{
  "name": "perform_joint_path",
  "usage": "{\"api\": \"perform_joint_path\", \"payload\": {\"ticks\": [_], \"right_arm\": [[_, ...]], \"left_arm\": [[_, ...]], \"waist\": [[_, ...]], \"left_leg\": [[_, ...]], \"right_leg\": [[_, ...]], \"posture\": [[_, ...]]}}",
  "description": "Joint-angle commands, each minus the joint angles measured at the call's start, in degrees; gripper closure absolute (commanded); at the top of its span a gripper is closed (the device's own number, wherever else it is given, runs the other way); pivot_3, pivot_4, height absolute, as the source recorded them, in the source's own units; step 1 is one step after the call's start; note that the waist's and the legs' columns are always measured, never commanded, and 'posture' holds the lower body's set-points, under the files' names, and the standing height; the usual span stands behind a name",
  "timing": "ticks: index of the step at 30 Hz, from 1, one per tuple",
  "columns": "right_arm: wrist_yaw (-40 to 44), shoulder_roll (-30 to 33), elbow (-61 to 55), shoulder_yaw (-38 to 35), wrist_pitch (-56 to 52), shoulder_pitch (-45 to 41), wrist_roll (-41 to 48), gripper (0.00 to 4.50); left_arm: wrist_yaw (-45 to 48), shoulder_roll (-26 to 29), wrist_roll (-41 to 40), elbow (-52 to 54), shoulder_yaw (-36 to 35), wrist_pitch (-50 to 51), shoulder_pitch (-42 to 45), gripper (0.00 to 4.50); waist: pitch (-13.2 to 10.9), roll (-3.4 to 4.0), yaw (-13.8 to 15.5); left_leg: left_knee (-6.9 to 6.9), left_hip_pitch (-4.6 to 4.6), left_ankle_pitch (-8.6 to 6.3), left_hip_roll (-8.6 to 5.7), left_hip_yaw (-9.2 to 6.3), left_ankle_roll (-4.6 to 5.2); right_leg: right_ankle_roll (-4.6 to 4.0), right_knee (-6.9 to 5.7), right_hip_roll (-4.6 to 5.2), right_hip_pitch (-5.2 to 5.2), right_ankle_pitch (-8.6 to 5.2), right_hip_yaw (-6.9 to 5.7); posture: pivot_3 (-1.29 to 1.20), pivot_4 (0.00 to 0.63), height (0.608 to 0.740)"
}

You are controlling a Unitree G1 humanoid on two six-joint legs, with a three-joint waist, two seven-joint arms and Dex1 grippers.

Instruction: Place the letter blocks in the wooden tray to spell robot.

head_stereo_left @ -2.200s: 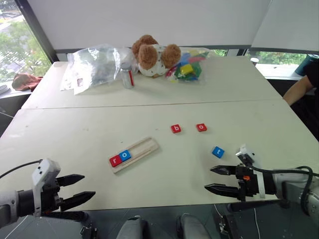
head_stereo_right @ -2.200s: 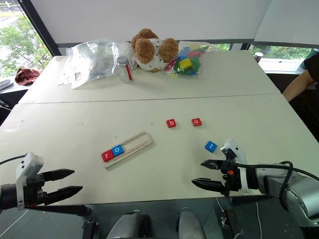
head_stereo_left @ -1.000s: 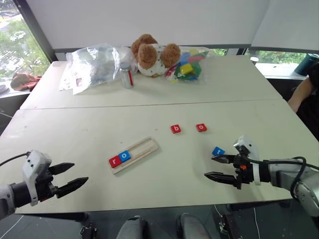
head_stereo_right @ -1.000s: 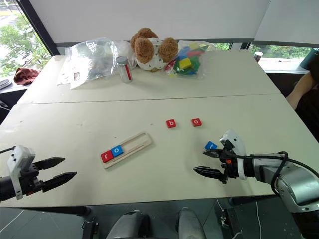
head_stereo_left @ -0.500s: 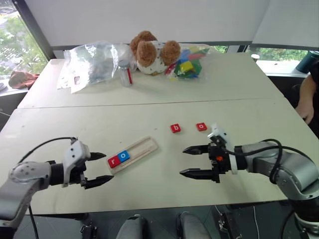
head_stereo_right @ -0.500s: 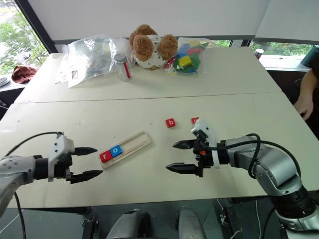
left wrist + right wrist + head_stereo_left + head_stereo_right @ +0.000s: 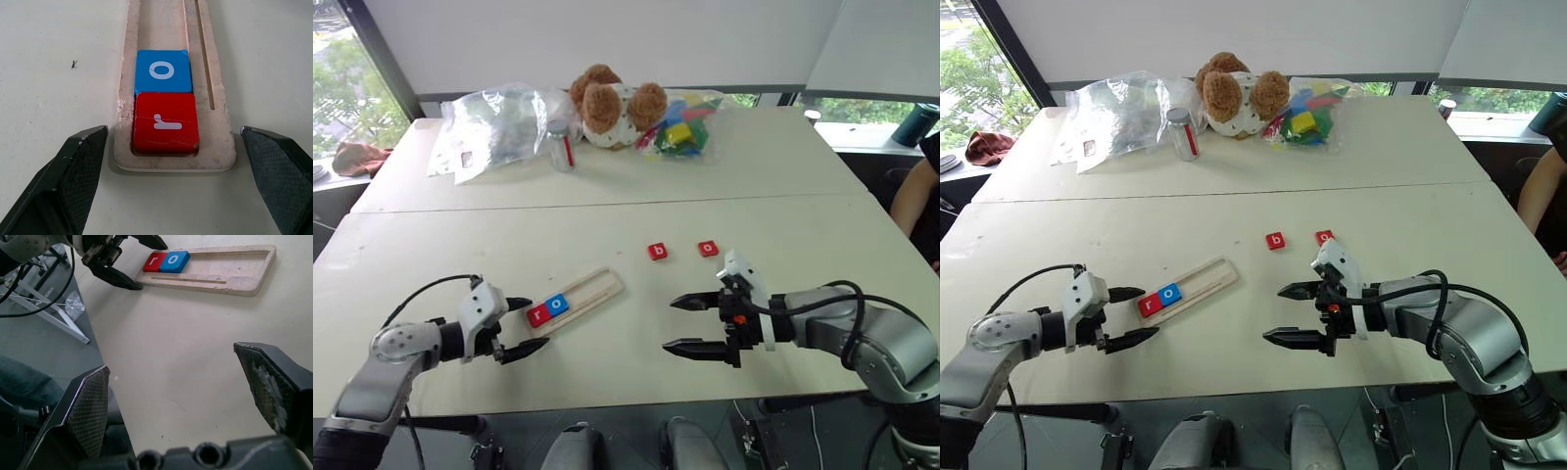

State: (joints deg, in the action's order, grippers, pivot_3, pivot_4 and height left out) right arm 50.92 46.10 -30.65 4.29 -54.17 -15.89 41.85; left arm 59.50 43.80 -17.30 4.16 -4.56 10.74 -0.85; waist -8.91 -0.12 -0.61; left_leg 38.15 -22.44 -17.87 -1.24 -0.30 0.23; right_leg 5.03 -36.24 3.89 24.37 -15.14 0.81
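Observation:
The wooden tray (image 7: pixel 592 291) lies slanted on the table's near half. It holds two letter blocks at its near-left end, a red "r" (image 7: pixel 165 122) and a blue "o" (image 7: pixel 163 71). My left gripper (image 7: pixel 538 324) is open and low at that end, its fingers (image 7: pixel 80 156) straddling the tray's width without touching it. A red "b" block (image 7: pixel 658 253) and a red "o" block (image 7: pixel 708 249) lie loose to the right of the tray. My right gripper (image 7: pixel 668 324) is open and empty above bare table, pointing left toward the tray.
At the back of the table are a teddy bear (image 7: pixel 610 106), a clear plastic bag (image 7: pixel 499 122), a small jar (image 7: pixel 563 147) and a bag of coloured plastic blocks (image 7: pixel 680 127). A person's arm (image 7: pixel 911 201) is at the right edge.
My left gripper came in from the near-left table edge to the tray's "r" end. My right gripper swung left; its arm now covers the spot where a blue tile lay.

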Motion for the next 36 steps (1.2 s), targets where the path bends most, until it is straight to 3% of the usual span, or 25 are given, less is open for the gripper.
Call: {"api": "perform_joint_path", "payload": {"ticks": [1,6,9,10,11,17,24,30,36], "right_arm": [[-0.3,-0.5,-1.3,-0.6,1.1,-0.1,0.3,0.09],[-1.1,-1.3,-1.5,-0.4,1.3,-0.3,0.3,0.09],[-1.5,-1.4,-2.1,-0.8,1.1,0.4,0.4,0.0],[-1.6,-1.4,-2.2,-0.9,1.1,0.6,0.4,0.0],[-1.8,-1.3,-2.2,-1.1,1.1,0.7,0.5,0.0],[-3.5,-1.1,-1.6,-3.2,1.1,2.1,0.4,0.0],[-6.8,0.3,-0.4,-9.9,-0.5,5.7,0.7,0.0],[-11.2,-0.7,-2.9,-13.6,-1.0,9.3,0.9,0.0],[-15.0,-2.5,-6.0,-14.2,-1.0,12.2,1.2,0.0]], "left_arm": [[-1.2,-0.2,2.2,-1.7,0.7,-1.7,0.2,0.0],[-0.8,-0.2,3.2,-3.8,2.2,-3.6,0.5,0.0],[-1.0,-0.5,2.9,-4.1,2.5,-3.9,0.5,0.78],[-1.0,-0.6,2.9,-4.1,2.5,-4.0,0.5,1.27],[-1.0,-0.6,3.0,-4.2,2.6,-4.0,0.6,1.4],[0.5,0.0,3.6,-6.8,3.6,-5.8,4.2,1.4],[12.4,1.6,7.3,-15.0,11.2,-13.2,17.7,1.4],[17.0,-4.4,10.5,-30.5,16.0,-20.4,29.8,1.4],[20.3,-9.5,11.9,-40.2,17.5,-24.3,35.8,1.4]], "waist": [[0.0,0.0,0.0],[0.1,0.03,0.1],[0.1,0.04,0.1],[0.1,0.04,0.1],[0.1,0.05,0.1],[0.2,0.06,0.2],[0.2,0.04,1.3],[0.2,0.03,1.3],[0.2,0.02,1.3]], "left_leg": [[0.01,0.0,0.0,0.0,0.0,0.0],[0.03,0.04,0.01,0.0,0.0,0.0],[0.05,0.04,0.01,0.0,0.0,0.0],[0.05,0.04,0.01,0.0,0.0,0.0],[0.05,0.05,0.01,0.0,-0.01,0.0],[0.09,0.07,0.02,0.0,-0.01,-0.01],[0.16,0.04,0.03,-0.02,-0.01,-0.01],[0.21,0.0,0.04,-0.07,0.02,0.01],[0.81,-0.05,-0.07,-0.08,0.03,0.22]], "right_leg": [[0.0,0.0,0.0,-0.01,0.0,0.0],[0.01,-0.04,0.0,-0.05,0.01,0.0],[0.01,-0.05,0.0,-0.06,0.01,0.0],[0.01,-0.05,0.0,-0.06,0.01,0.0],[0.01,-0.06,0.0,-0.06,0.01,0.0],[0.01,-0.12,0.0,-0.08,0.01,0.0],[0.03,-0.2,-0.05,-0.04,0.02,0.0],[0.06,-0.2,-0.17,-0.05,0.03,-0.01],[0.14,-0.67,-0.32,-0.06,0.01,-0.07]], "posture": [[0.0,0.15,0.74],[0.0,0.15,0.74],[0.0,0.15,0.74],[0.0,0.15,0.74],[0.0,0.15,0.74],[0.0,0.15,0.74],[0.0,0.15,0.74],[0.0,0.15,0.74],[0.0,0.15,0.74]]}}
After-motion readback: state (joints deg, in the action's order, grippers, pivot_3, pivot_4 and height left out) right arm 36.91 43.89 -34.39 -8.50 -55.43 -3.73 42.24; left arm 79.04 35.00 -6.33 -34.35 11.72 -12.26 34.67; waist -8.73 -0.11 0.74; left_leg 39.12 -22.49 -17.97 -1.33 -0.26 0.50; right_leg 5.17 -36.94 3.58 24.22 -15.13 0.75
